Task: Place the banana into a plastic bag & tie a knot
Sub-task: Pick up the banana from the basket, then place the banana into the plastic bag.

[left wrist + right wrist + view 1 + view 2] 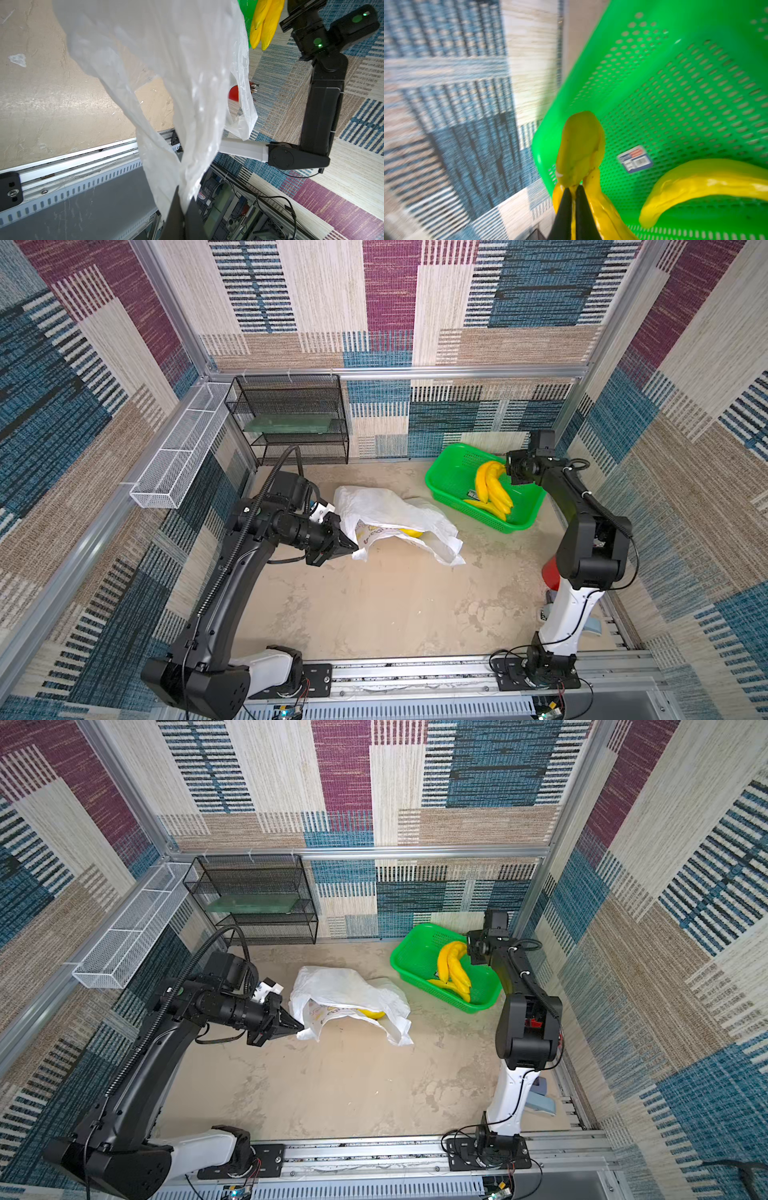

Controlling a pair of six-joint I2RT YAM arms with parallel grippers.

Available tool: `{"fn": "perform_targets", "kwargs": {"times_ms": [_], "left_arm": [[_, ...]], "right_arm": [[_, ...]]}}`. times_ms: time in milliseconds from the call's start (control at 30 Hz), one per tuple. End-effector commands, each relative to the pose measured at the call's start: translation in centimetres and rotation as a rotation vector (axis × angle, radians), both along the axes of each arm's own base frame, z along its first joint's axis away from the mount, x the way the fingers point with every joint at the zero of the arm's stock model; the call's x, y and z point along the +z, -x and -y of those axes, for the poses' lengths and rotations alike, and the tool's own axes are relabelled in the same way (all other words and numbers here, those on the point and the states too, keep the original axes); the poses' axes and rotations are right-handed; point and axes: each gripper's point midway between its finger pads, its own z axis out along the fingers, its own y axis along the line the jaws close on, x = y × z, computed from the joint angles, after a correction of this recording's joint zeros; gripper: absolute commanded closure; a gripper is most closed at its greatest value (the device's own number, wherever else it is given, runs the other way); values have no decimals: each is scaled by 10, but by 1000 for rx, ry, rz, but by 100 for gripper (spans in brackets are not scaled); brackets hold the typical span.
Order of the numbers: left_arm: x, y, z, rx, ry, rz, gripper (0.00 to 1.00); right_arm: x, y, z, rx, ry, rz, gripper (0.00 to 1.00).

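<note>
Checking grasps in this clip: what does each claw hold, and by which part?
Left claw: shut on the plastic bag, pinching a gathered edge beside its opening. Right claw: shut on the banana bunch, at its stem end.

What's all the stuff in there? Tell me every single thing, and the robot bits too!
plastic bag: one, see-through white, middle of the table, mouth open
banana in the bag: one showing, yellow, just inside the mouth
banana bunch: one, yellow, at the basket, held by its stem
loose banana: one, yellow, lying in the basket
basket: one, green, far right corner
mesh shelf: one, black, back wall
board: one, green, on the shelf
wire tray: one, white, left wall
red thing: one, behind the right arm, can't tell what
table: one, sandy
left gripper: black, shut on the bag's edge
right gripper: black, shut on the bunch's stem
</note>
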Motion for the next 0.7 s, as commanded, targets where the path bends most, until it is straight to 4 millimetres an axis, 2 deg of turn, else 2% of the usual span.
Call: {"fn": "perform_targets", "kwargs": {"times_ms": [0, 100, 233, 367, 467, 567, 667], "left_arm": [[-4, 6, -2, -24, -8, 25, 100], [-10, 15, -4, -33, -14, 11, 100], [-11, 24, -9, -58, -46, 16, 100], [-7, 29, -11, -95, -68, 32, 100], [-8, 35, -13, -130, -95, 39, 100], [-11, 41, -11, -164, -112, 49, 100], [-15, 46, -9, -197, -127, 55, 100]], "right_arm": [[41, 11, -34, 142, 35, 78, 100], [66, 41, -68, 264, 53, 122, 100], [116, 92, -125, 478, 108, 254, 100], [156, 158, -197, 743, 120, 381, 100], [176, 209, -250, 933, 101, 483, 100], [176, 256, -295, 1107, 66, 521, 100], [153, 299, -336, 1272, 13, 453, 100]]}}
